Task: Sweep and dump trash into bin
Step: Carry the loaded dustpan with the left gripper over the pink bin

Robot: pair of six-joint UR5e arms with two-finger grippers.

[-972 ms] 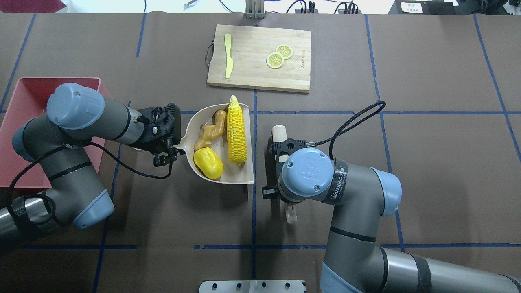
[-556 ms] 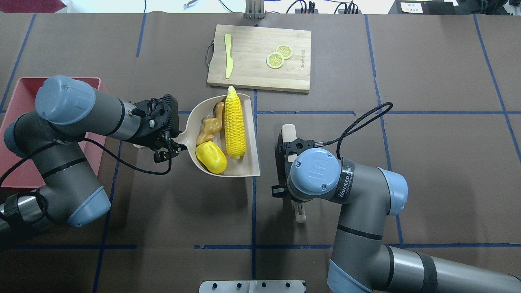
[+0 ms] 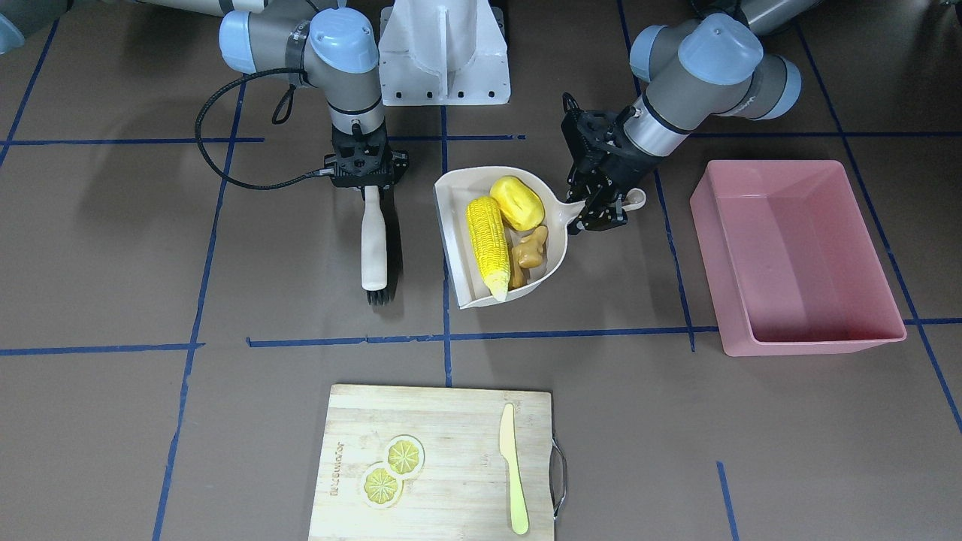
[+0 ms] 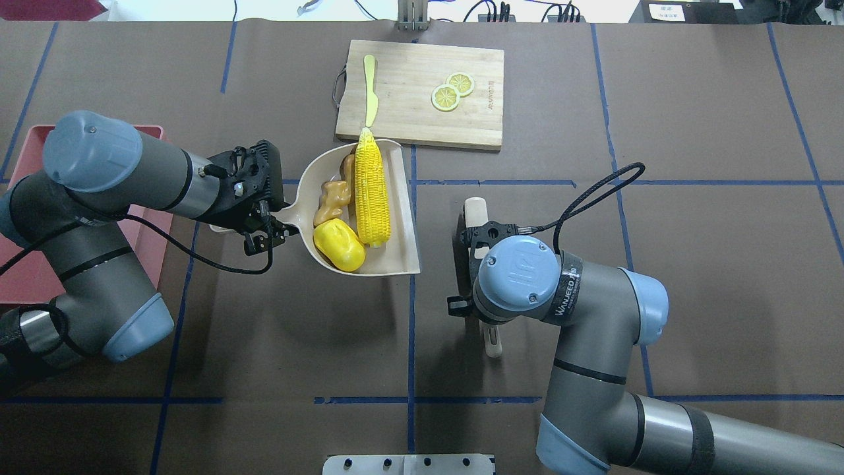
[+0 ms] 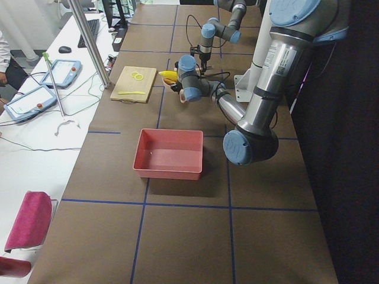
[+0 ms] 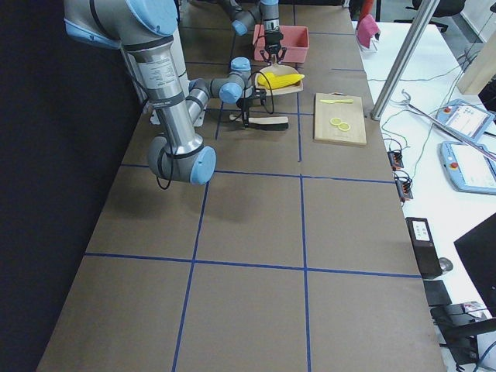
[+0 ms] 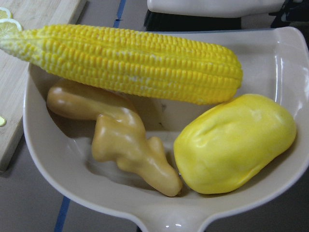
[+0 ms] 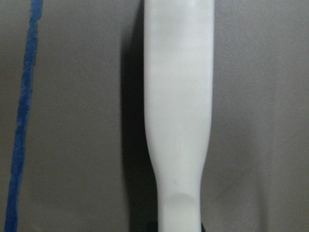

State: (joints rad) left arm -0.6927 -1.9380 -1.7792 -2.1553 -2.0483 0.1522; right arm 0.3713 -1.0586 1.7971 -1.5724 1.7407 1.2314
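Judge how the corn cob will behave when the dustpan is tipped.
Round and long, the corn cob will probably roll out readily. Its tip overhangs the dustpan wall, so it may catch there. It looks rigid.

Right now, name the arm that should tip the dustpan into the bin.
Left. The left gripper grips the dustpan handle, and the pink bin stands beside that arm; the right gripper holds the brush.

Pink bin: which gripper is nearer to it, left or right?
Left. The left gripper, holding the dustpan, is between it and the pink bin; the right gripper, holding the brush, is beyond the dustpan.
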